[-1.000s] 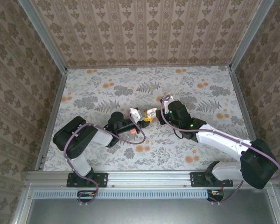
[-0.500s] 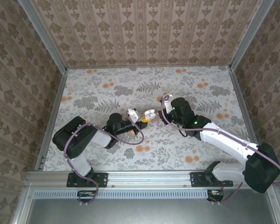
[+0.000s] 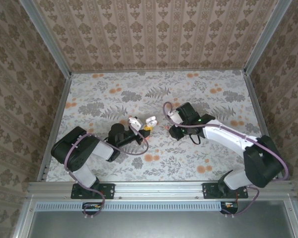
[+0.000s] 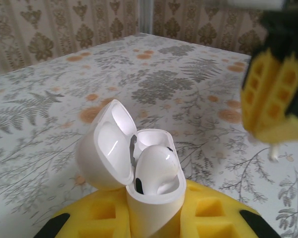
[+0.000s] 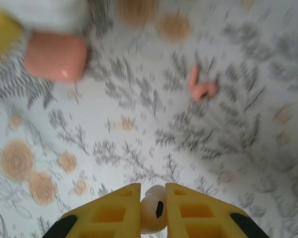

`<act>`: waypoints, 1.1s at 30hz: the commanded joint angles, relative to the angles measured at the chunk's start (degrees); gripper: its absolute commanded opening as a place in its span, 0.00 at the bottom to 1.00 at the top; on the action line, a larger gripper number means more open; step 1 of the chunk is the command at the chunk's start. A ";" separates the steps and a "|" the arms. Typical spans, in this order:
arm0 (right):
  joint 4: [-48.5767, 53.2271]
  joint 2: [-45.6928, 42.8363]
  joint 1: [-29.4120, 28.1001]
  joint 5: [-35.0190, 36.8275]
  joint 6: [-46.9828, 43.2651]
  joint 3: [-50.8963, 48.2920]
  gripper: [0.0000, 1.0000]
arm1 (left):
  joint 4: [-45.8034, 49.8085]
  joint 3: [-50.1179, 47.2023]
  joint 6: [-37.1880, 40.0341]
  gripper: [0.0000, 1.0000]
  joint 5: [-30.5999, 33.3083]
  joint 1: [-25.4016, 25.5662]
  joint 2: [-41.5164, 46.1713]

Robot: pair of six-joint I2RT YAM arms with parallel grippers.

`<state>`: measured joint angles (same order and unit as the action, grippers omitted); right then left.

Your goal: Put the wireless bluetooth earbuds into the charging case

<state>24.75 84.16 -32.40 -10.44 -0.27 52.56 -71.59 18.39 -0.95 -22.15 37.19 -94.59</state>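
The left gripper (image 4: 154, 210) is clamped narrow on a white charging case (image 4: 151, 198), which stands upright between its yellow fingers above the floral table (image 3: 104, 99); the lid (image 4: 107, 151) is swung open to the left in the left wrist view, and the mouth faces up; one white earbud (image 4: 156, 168) already sits in the case, and the free socket seems to be the dark gap between that bud and the lid, though it is hard to make out.

Up and to the right of the case in that view hangs a blurred yellow finger, probably the right arm's, apart from the case.

The right gripper (image 5: 153, 191) is pinched on a second pale earbud (image 5: 153, 213), its dark oval toward the camera; how its stem points I cannot tell.

Beyond it on the table lie a coral case (image 5: 54, 57) and, well apart from it, a coral earbud (image 5: 201, 85); neither is held.

The coming move likely turns on this: the open mouth lies to the right gripper's left, but the bud is moving away from the case and down to the table, to be let go there.
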 commanded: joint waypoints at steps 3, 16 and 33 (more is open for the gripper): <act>7.73 6.02 0.15 -3.54 -1.64 2.85 0.16 | 1.85 -2.33 -0.96 0.01 3.16 -1.32 4.55; 14.92 16.91 0.23 -2.57 -4.85 9.23 0.19 | 14.59 -3.96 2.73 0.01 4.93 -3.17 17.17; 22.02 12.59 0.15 6.93 6.46 16.05 0.36 | 20.21 -3.54 5.30 0.01 5.21 -3.27 21.75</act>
<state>41.87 99.63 -32.40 -8.69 -0.89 65.04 -51.81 14.85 2.92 -17.47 34.33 -74.17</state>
